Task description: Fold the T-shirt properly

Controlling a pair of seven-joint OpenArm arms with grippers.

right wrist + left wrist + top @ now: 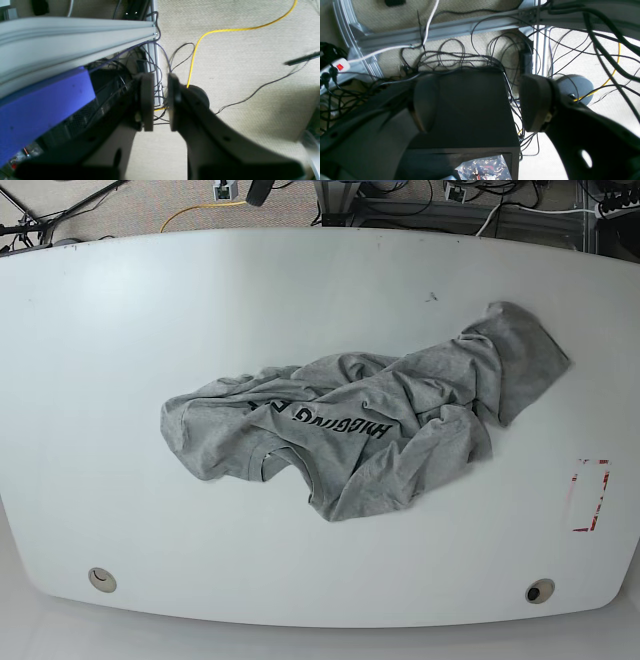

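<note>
Crumpled grey T-shirt (410, 385) lies mid-table (90, 430), both grippers away from it. Right gripper is out of the base view, fingertips slightly parted, nothing between them. Shirt's left end is bunched, probably soft, light and floppy; pinch a raised fold there. Neckline and black letters (340, 420) next (cotton, I'd guess, so little slip and nothing to break). Flared right end looks flatter; take its outer corner, lift gently, expect sagging. Left gripper (480, 103): wide open, empty.
</note>
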